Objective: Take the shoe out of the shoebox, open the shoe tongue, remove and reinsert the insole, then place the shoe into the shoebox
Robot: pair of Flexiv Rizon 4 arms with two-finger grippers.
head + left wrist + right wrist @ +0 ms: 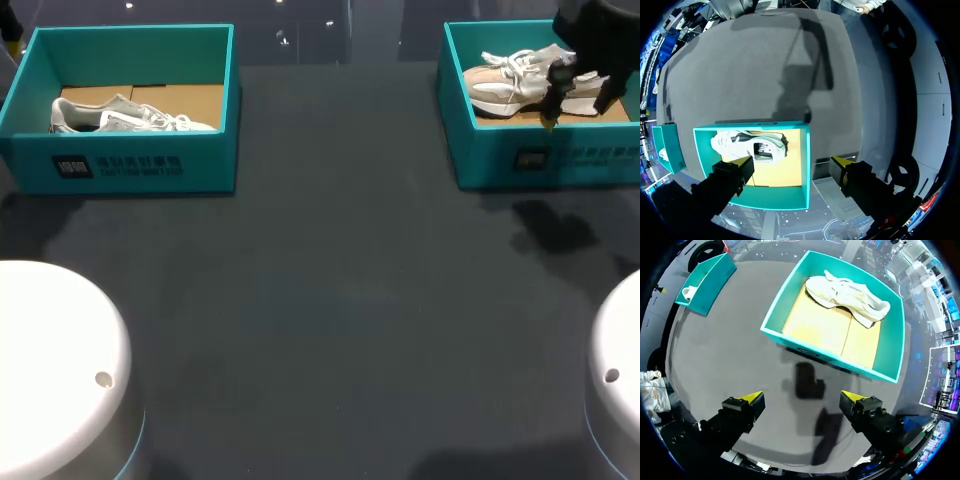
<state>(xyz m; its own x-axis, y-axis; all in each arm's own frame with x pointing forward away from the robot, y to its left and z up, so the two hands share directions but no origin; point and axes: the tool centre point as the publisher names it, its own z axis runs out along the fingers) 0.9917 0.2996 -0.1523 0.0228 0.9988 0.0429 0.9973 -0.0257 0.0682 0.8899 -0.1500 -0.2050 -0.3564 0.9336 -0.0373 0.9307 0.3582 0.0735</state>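
My right gripper, fingers wide apart and empty, hangs short of the teal cardboard shoebox, where the white lace-up sneaker lies along its far wall.

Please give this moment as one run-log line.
left gripper open, above left shoebox | right gripper open, right shoebox ahead | left shoe, right shoe inside their boxes | nothing held

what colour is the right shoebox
The right shoebox is teal, its floor tan; best in the right wrist view.

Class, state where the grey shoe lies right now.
In the head view, the grey shoe lies inside the left shoebox, along its front wall.
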